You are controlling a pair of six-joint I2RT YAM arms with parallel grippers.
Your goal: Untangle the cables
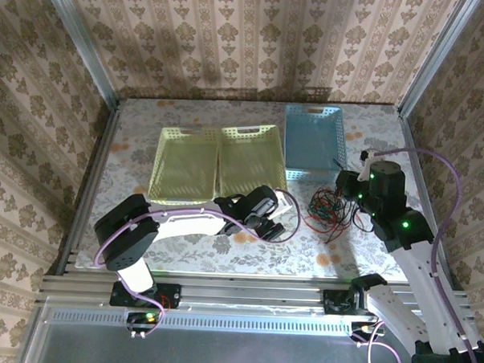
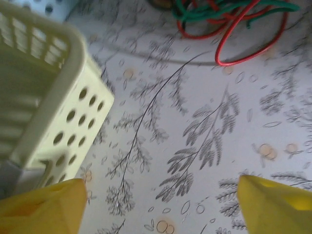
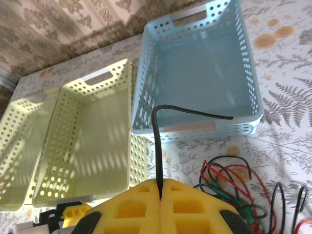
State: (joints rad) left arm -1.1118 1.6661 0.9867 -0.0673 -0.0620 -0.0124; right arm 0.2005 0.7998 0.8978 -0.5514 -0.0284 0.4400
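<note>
Early stage: right gripper (image 3: 160,192) clamped on one black cable (image 3: 156,146), lower centre; remaining cables (image 1: 331,208) one tangle at centre-right; left gripper (image 2: 158,187) jaws wide, holding nothing

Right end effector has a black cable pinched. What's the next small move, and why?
Probably draw the right end effector slowly away from the tangle: it is shut on the black cable, whose free end sticks up above it, while the left end effector is open, short of the tangle, holding nothing.
</note>
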